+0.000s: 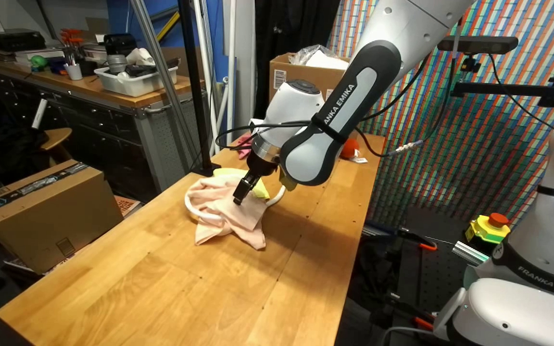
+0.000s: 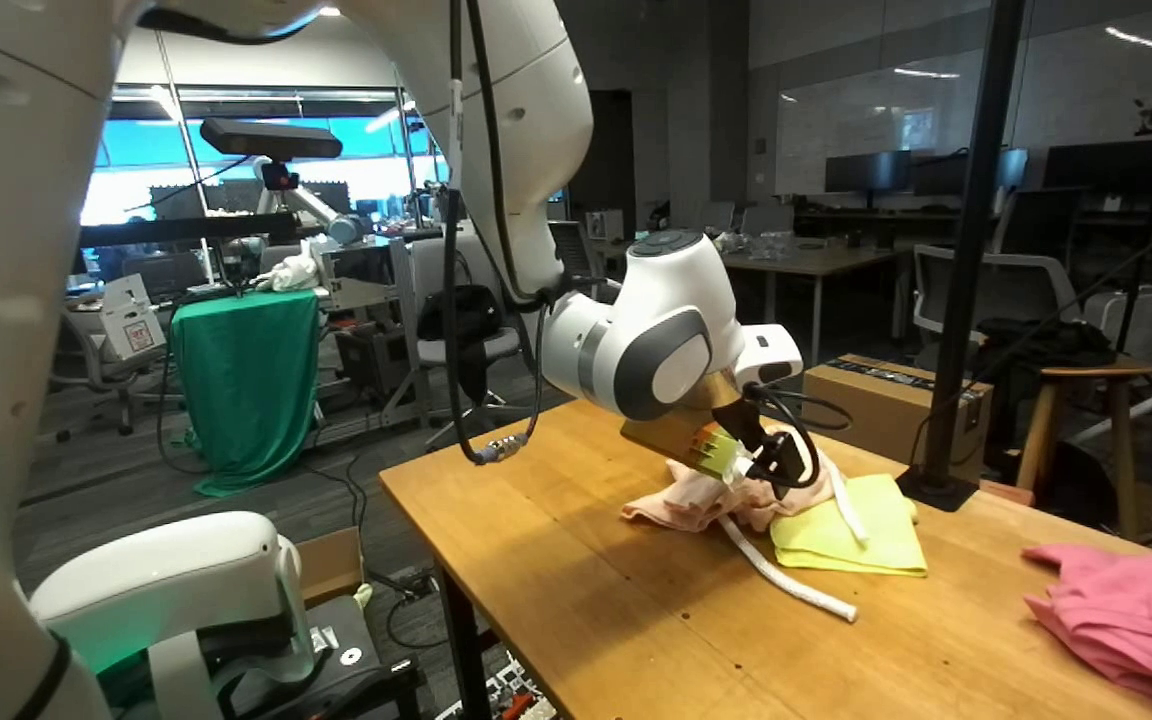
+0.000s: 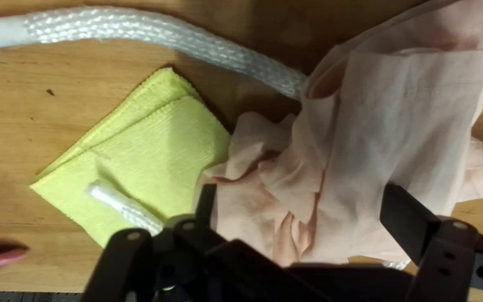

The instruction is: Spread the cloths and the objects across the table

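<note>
Over the crumpled peach cloth [image 3: 392, 126] my gripper [image 3: 300, 205] stands open, one black finger on each side. Whether its tips touch the fabric I cannot tell. Beside the peach cloth lies the folded yellow-green cloth [image 3: 162, 142]. A white cord [image 3: 166, 33] runs under the peach cloth, and one of its ends lies over the yellow-green cloth. Further along the table [image 2: 576, 530] sits the rumpled pink cloth [image 2: 1136, 610], mostly behind the arm in an exterior view. A small red object [image 1: 350, 148] with a white tag is partly hidden by the arm.
A black upright post [image 2: 956, 300] is fixed at the table's edge near the cloths. On the floor by that side is a cardboard box [image 1: 51, 211]. Another carton [image 1: 301, 72] stands behind the arm. A dark cable [image 2: 446, 300] hangs from the arm.
</note>
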`<state>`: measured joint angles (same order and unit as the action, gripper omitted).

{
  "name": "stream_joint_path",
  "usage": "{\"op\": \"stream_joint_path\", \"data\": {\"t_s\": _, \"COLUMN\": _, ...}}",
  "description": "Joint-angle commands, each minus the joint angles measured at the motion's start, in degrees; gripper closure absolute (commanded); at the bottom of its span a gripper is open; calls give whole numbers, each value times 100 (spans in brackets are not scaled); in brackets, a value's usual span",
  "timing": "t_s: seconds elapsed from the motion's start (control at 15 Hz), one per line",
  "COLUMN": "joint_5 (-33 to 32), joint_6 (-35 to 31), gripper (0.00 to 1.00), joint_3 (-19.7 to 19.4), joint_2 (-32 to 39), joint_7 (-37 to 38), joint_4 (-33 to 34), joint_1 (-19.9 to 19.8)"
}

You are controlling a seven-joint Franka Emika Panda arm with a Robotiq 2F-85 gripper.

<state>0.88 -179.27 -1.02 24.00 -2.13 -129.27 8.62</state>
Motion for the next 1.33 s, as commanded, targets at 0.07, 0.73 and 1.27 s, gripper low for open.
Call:
{"op": "stream_joint_path", "data": {"t_s": 0.07, "joint_5": -141, "joint_6": -257, "gripper": 0, "joint_3": -259, "joint_2": 130, "joint_7": 346, "joint_4": 82, "joint_1": 333}}
{"op": "stream_joint_path", "data": {"t_s": 0.73, "joint_5": -93, "joint_6": -277, "gripper": 0, "joint_3": -239, "joint_2": 187, "joint_7": 530, "joint_4": 77, "joint_1": 444}}
{"op": "stream_joint_path", "data": {"t_s": 1.27, "joint_5": -80, "joint_6": -322, "gripper": 72, "joint_3": -260, "joint_2": 188, "joint_7": 561, "joint_4": 45, "joint_1": 452}}
